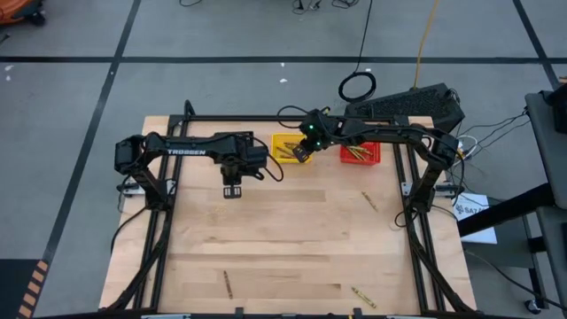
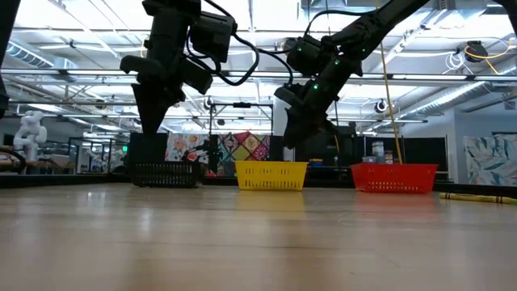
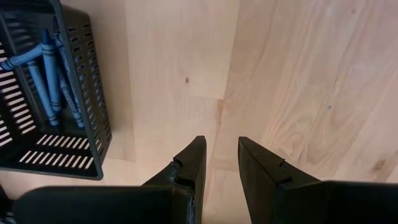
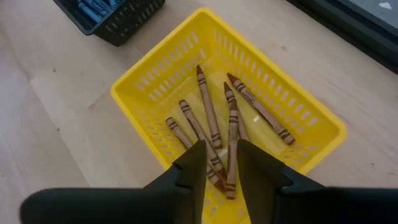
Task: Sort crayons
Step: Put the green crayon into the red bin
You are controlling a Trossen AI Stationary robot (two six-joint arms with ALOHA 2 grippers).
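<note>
While the right claw (image 4: pixel 221 163) hung over the yellow bin (image 4: pixel 143 78), its fingers stood narrowly parted and empty, with brown crayons (image 4: pixel 208 115) lying directly below it. Only the right wrist view showed those sticks clearly. The left claw (image 3: pixel 219 162), slightly open and holding nothing, hovered above bare desk (image 3: pixel 298 74), the black bin (image 3: pixel 93 93) of blue crayons (image 3: pixel 46 78) just beside it. From above, a red bin (image 1: pixel 361 152) and what seemed loose crayons (image 1: pixel 368 201) lay farther off.
</note>
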